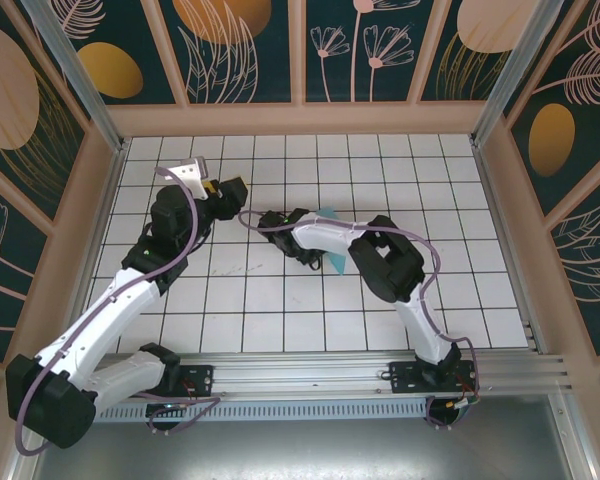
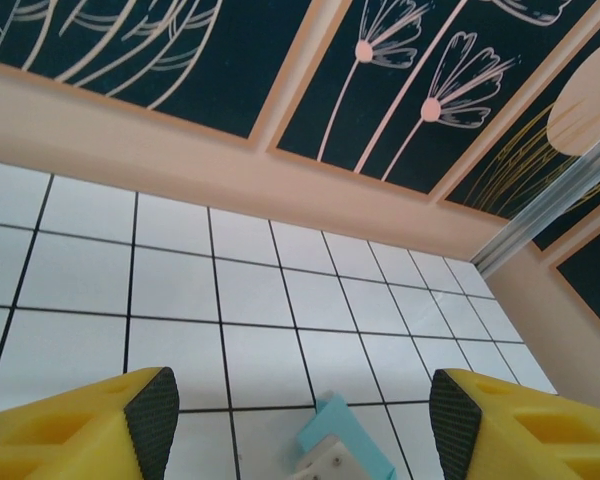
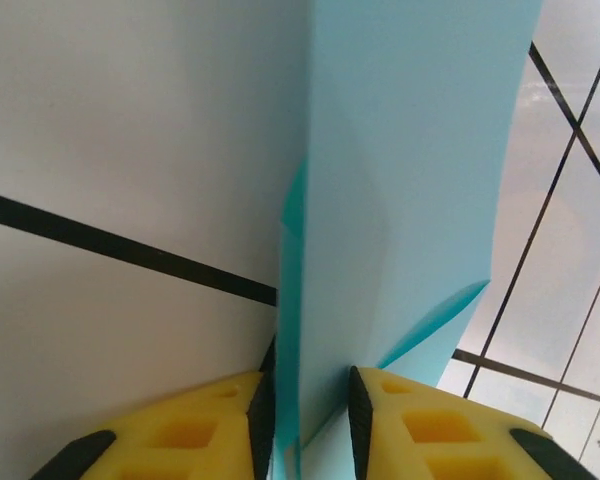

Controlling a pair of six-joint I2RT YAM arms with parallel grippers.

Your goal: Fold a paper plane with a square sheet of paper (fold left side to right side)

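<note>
Between the parted jaws of the right gripper [image 3: 310, 410] the paper plane [image 3: 410, 200] is stood, near the middle of the table [image 1: 280, 325]; whether it is pinched cannot be told. At 10 o'clock from it the left gripper [image 2: 302, 400] is held partly open. A late crease is judged in hand; flattening is called for next

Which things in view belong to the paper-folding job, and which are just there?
Belongs to the job:
folded turquoise paper, standing between the fingers of the right end effector
left end effector, open, holding nothing

Just there:
white tiled table
patterned walls
aluminium rail at the near edge
</note>
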